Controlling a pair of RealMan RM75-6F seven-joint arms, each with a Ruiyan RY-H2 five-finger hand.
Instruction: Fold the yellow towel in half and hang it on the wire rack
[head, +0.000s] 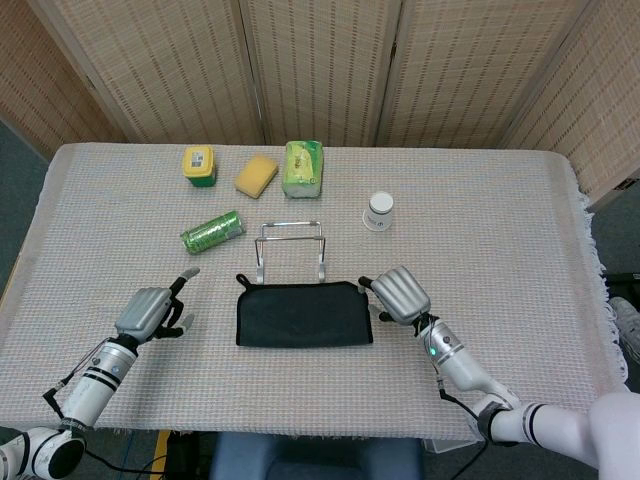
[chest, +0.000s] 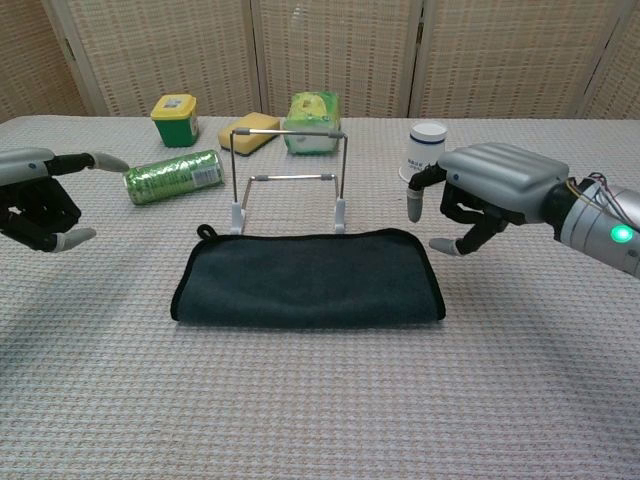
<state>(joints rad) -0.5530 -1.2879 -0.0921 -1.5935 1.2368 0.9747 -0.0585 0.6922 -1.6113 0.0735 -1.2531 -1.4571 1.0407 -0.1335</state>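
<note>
Woven bamboo screen panels behind a cloth-covered table, grey floor

A table covered with a pale woven cloth stands before tan woven folding screens. Along the far side sit a yellow and green lidded container, a yellow sponge just beside it, and a green tissue pack. Nearer, a green can lies on its side, and a small white cup stands well apart to the right.
</note>
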